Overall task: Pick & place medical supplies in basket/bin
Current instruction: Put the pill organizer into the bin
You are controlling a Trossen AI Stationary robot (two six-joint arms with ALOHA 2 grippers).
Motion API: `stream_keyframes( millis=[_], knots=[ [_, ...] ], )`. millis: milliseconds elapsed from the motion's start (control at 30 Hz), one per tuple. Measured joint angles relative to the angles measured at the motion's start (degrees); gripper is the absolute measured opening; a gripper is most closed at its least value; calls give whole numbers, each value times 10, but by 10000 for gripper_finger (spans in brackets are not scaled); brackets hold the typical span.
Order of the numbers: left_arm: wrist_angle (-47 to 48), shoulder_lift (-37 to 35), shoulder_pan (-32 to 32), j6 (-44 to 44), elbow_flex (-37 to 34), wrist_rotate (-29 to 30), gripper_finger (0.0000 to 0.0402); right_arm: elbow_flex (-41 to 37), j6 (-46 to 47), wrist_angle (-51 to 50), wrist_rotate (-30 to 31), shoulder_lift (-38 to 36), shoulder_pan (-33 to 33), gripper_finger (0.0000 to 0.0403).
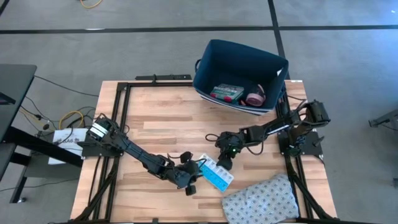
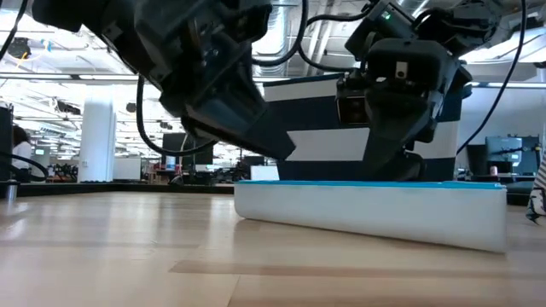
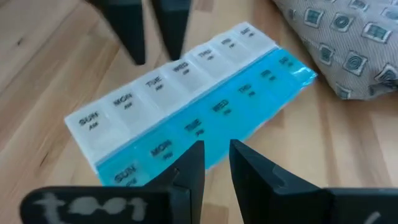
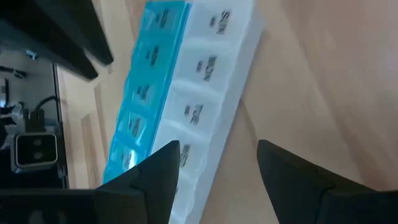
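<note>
Near the front middle of the light wooden slatted table (image 1: 155,124) lies the flat light-blue and clear plastic pill organiser (image 1: 216,173), its lids marked with the days of the week, with both arms reaching in on it from either side. The left gripper (image 1: 193,176) sits low at the organiser's blue edge, its two dark fingers (image 3: 189,165) only a narrow gap apart and holding nothing. The right gripper (image 1: 224,163) hangs just over the clear white row on the opposite side, its dark fingers (image 4: 158,171) part open by the middle of that row's outer edge, with wood showing between them and the organiser not gripped. Just beside the organiser, at the table's front right, lies a grey patterned cloth (image 1: 260,199). At the far right corner stands the large dark navy plastic tub (image 1: 239,76), well apart from the organiser, holding a green-red flat box (image 1: 226,93) and a pink round roll (image 1: 254,98).
</note>
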State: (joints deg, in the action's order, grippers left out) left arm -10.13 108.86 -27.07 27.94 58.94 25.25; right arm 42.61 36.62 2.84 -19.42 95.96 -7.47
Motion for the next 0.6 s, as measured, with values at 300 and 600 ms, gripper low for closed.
stream_keyframes(
  millis=[300,600],
  knots=[
    [89,0,0,38,1,-1,66,0,0,-6,10,0,-28,203],
    [97,-1,1,42,1,7,66,0,14,-6,15,-1,-34,203]
  ],
)
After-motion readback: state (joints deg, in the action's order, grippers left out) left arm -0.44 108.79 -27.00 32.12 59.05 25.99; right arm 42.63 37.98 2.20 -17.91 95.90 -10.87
